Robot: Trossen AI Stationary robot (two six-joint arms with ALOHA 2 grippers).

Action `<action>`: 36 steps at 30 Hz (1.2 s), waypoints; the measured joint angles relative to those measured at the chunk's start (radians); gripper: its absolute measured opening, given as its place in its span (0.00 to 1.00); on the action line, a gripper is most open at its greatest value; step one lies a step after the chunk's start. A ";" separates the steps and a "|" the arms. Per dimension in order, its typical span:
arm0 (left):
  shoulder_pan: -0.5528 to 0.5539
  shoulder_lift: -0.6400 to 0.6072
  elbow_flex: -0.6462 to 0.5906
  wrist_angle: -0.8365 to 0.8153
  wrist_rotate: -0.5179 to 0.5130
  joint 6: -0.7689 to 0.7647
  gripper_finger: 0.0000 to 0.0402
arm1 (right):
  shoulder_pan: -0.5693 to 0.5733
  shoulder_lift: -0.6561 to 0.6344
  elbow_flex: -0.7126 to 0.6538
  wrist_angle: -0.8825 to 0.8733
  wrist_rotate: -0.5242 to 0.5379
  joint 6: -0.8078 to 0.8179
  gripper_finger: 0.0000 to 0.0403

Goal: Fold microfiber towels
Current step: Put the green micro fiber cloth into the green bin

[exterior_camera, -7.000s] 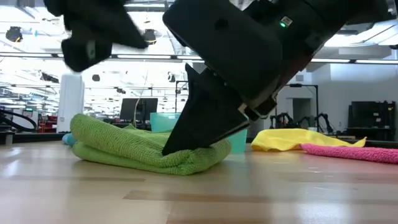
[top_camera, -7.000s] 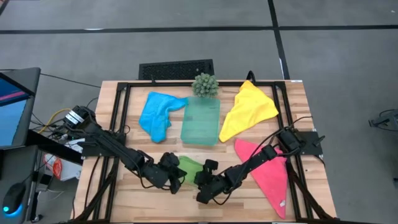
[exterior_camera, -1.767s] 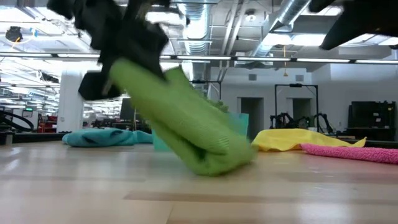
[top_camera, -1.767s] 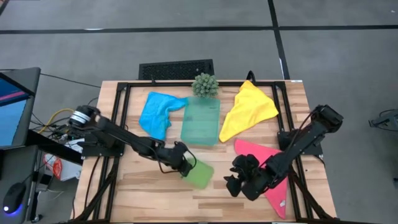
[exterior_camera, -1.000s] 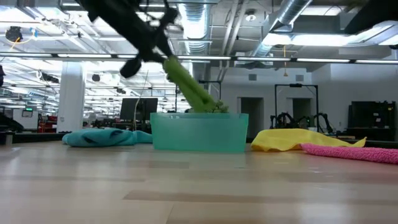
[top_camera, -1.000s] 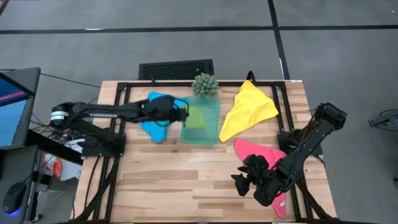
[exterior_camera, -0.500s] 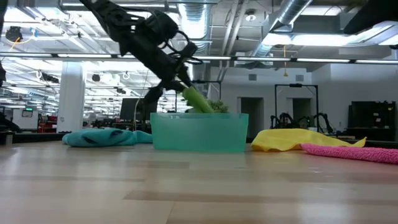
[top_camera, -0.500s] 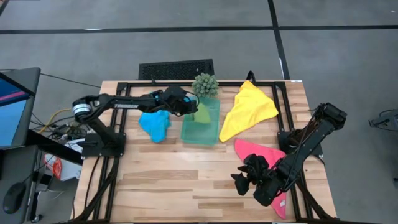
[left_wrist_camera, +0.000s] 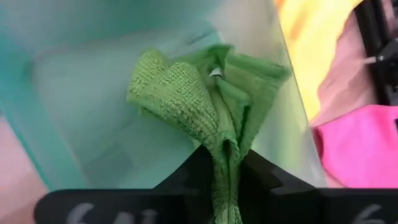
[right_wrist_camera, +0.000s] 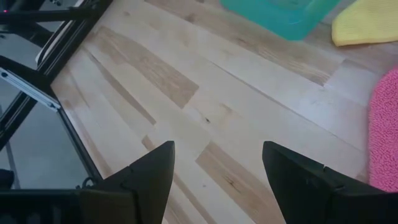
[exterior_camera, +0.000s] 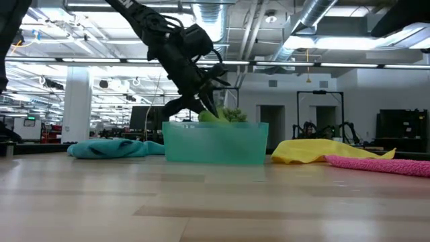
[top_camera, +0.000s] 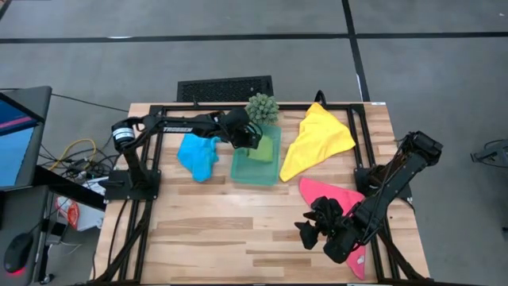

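The lime green towel (top_camera: 260, 152) lies bunched in the teal tray (top_camera: 244, 172) at the back middle, and my left gripper (top_camera: 249, 138) is shut on it just above the tray's far end. In the low view the gripper (exterior_camera: 204, 107) stands over the tray's rim (exterior_camera: 215, 125), with green cloth (exterior_camera: 216, 115) dipping behind the wall. The blue towel (top_camera: 198, 155) lies left of the tray, the yellow towel (top_camera: 317, 141) to its right, and the pink towel (top_camera: 343, 208) at the front right. My right gripper (top_camera: 311, 232) hovers open beside the pink towel. My left gripper pinches a gathered fold of the green towel (left_wrist_camera: 226, 163) between its two fingers (left_wrist_camera: 198, 169). The fingers slant down into the tray from the table's left side. The cloth hangs below the fingers and its bunched lower part (left_wrist_camera: 180, 93) rests on the tray's floor.
A small spiky green plant (top_camera: 261, 108) stands right behind the tray. A black frame (top_camera: 151, 151) runs along the table's left and right sides. Bare wood (top_camera: 230, 226) lies in front of the tray.
My left gripper has carried the green towel well toward the table's back and down over the tray. The towel, which hung slanting above the rim, now sits mostly inside the tray.
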 joint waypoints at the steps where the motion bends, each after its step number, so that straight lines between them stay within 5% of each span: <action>1: 0.000 0.000 0.010 -0.011 -0.012 0.010 0.15 | 0.000 0.000 0.000 0.000 0.000 0.000 0.67; 8: 0.026 -0.026 0.153 -0.270 -0.069 0.127 0.31 | 0.001 0.000 0.000 0.015 0.001 0.001 0.67; 15: 0.017 -0.025 0.260 -0.409 -0.148 0.260 0.35 | 0.000 0.000 0.000 0.015 0.001 0.001 0.67; 20: -0.029 -0.036 0.290 -0.434 -0.049 0.352 0.26 | 0.000 0.000 0.000 0.014 0.002 0.000 0.67; 25: -0.124 0.011 0.282 -0.480 -0.138 0.463 0.03 | 0.000 0.000 0.000 0.014 0.003 0.000 0.67; 36: -0.159 0.243 0.377 -0.556 -0.171 0.493 0.00 | -0.007 0.000 0.000 0.015 0.004 0.003 0.67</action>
